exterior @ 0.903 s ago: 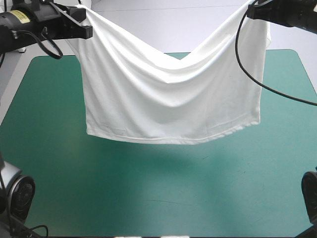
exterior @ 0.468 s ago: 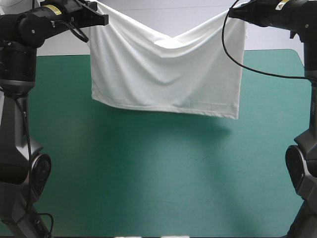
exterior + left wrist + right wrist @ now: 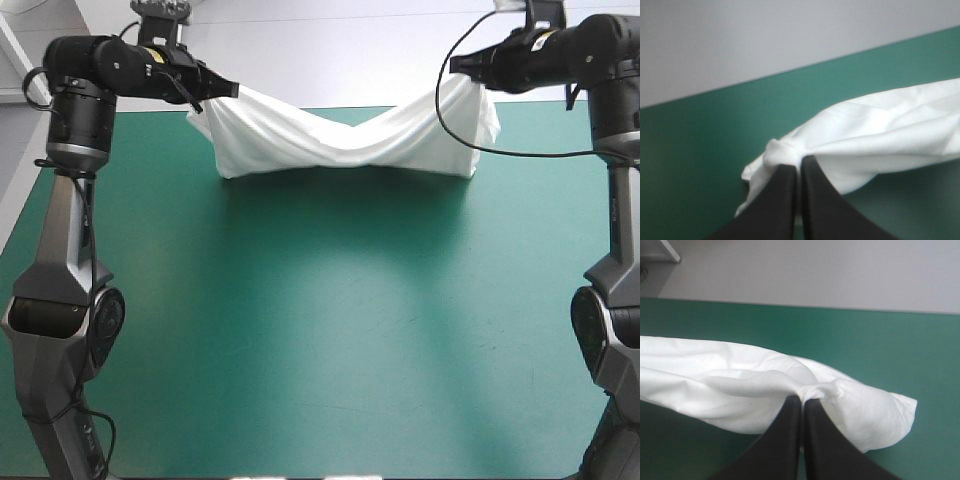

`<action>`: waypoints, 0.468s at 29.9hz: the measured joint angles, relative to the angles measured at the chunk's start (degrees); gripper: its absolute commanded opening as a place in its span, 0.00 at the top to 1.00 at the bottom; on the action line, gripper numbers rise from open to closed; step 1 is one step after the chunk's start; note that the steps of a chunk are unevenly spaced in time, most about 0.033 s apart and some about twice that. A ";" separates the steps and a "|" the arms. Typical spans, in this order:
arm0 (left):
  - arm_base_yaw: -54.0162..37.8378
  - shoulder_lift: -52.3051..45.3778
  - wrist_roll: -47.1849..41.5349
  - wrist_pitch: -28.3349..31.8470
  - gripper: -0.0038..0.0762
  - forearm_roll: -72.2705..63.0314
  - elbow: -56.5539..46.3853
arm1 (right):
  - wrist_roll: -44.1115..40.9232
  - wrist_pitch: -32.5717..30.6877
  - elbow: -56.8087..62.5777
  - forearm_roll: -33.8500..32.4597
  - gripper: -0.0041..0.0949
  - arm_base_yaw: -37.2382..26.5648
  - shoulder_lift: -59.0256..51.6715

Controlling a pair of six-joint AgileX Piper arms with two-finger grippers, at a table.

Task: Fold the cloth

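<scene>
The teal-green table (image 3: 320, 330) bears 1 thing — the T-shirt (image 3: 340, 145), along its far edge.

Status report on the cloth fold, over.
Left gripper shut on the T-shirt, right gripper shut on it too. T-shirt slung between them, low at the far edge of the table. Nothing in the way.

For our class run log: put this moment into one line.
left gripper: shut on T-shirt | right gripper: shut on T-shirt | T-shirt: bunched, sagging between them near far edge of table
</scene>
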State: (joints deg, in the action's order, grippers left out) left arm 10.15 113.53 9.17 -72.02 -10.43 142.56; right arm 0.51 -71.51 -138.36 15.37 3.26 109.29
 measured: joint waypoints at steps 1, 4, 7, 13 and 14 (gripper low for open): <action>0.00 0.99 -0.48 -0.17 0.96 0.37 -0.63 | -0.51 -0.01 2.62 0.12 0.98 0.00 0.17; 0.00 2.16 -1.05 -0.12 0.96 0.61 -5.19 | -0.51 -0.01 11.40 0.44 0.98 0.00 0.54; 0.00 1.32 -1.16 -0.06 0.96 0.47 -13.73 | 1.15 0.15 22.25 0.36 0.98 0.00 -0.06; 0.00 -8.35 -1.16 9.37 0.96 -0.23 -41.84 | 2.72 5.20 43.40 -0.51 0.98 0.00 -6.13; 0.00 -10.29 -1.16 11.14 0.96 -0.42 -45.50 | 3.00 6.18 46.76 -0.42 0.98 0.00 -7.26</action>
State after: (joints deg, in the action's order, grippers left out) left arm 10.15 103.25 8.01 -60.88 -10.85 97.06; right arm 3.51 -65.33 -91.60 14.95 3.26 102.03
